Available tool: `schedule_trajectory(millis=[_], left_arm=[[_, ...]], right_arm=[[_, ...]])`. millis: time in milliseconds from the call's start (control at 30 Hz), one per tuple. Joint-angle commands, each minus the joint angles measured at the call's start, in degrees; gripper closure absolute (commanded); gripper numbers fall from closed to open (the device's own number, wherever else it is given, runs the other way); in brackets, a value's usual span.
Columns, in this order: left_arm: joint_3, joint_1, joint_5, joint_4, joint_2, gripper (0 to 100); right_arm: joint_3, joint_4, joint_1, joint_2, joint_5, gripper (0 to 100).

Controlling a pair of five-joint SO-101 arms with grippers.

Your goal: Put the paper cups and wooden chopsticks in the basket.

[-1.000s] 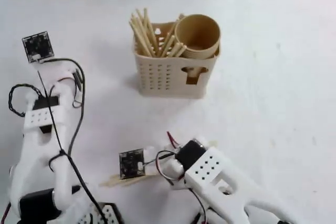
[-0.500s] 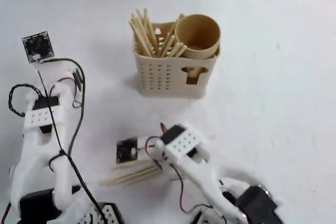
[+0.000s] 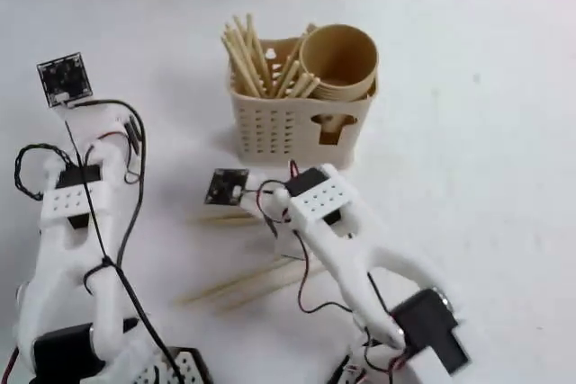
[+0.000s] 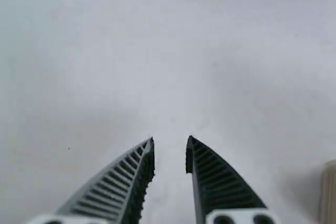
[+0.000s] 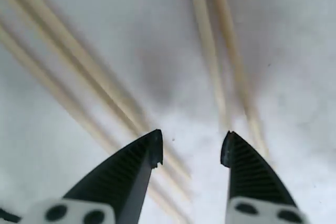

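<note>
Right jaws well parted, empty, above loose wooden chopsticks [image 5: 210,51] lying on bench [image 3: 468,87]. Left jaws narrowly parted, empty, over bench. Paper cups [image 3: 339,62] and more chopsticks stand in basket [image 3: 288,128].

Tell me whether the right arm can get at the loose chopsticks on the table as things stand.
Probably yes. The right gripper hangs open close over the table, the loose chopsticks lie flat beside and ahead of its tips, and nothing covers them or stands between.
</note>
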Motion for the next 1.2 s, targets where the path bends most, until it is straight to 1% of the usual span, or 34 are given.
schedule_trajectory(millis=[0,33,167,267,367,467,567,700,767,967,1167], left_arm=[[-0.5,-0.7,-0.6,-1.4,-1.5,88],[-0.5,-0.7,-0.6,-1.4,-1.5,88],[-0.4,-0.7,-0.6,-1.4,-1.5,88],[-0.4,-0.7,-0.6,-1.4,-1.5,88],[-0.4,-0.7,-0.6,-1.4,-1.5,88],[-0.4,-0.7,-0.5,-1.4,-1.5,88],[-0.4,-0.7,-0.5,-1.4,-1.5,88],[-0.3,-0.7,-0.5,-1.4,-1.5,88],[-0.3,-0.7,-0.5,-1.2,-1.5,88],[-0.3,-0.7,-0.5,-1.1,-1.5,88],[-0.3,-0.7,-0.5,-1.1,-1.5,88]], right_arm=[[1.5,5.1,0.4,-11.3,0.3,80.8],[3.8,6.5,0.4,-14.2,1.8,80.8],[16.1,10.7,1.0,-25.6,13.1,80.8],[24.0,12.5,0.7,-34.2,17.3,81.4],[27.5,15.4,0.0,-40.3,19.5,84.6],[29.1,15.9,-1.1,-41.7,19.8,83.9],[29.6,13.0,-1.2,-39.3,19.8,83.2],[28.0,7.2,-1.1,-32.0,19.7,83.2],[25.9,4.3,-1.1,-26.9,17.5,83.2],[16.5,-2.4,-1.0,-10.8,7.4,83.4],[5.7,-3.3,-0.8,-0.7,-2.9,83.5]])
